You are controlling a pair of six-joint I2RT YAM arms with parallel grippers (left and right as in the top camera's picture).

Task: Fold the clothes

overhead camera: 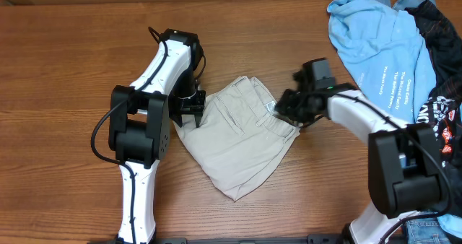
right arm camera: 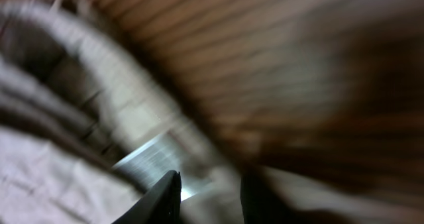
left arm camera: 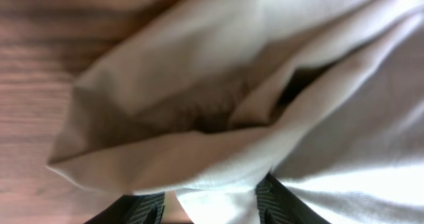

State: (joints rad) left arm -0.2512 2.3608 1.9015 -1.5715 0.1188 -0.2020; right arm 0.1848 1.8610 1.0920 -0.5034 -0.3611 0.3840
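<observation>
The beige shorts [overhead camera: 238, 132] lie crumpled on the wooden table's middle, waistband toward the right. My left gripper [overhead camera: 193, 105] is at their left edge. In the left wrist view its fingers [left arm camera: 212, 207] are part open at a fold of the beige cloth [left arm camera: 218, 111], with a dark opening in the fabric above. My right gripper [overhead camera: 286, 105] is at the shorts' right edge by the waistband. The right wrist view is blurred; its fingers [right arm camera: 209, 197] have pale cloth [right arm camera: 59, 171] between them.
A light blue T-shirt with white print [overhead camera: 379, 45] lies at the back right. A black garment with white graphic [overhead camera: 442, 71] lies along the right edge. Wooden table surface [overhead camera: 65, 63] surrounds the shorts.
</observation>
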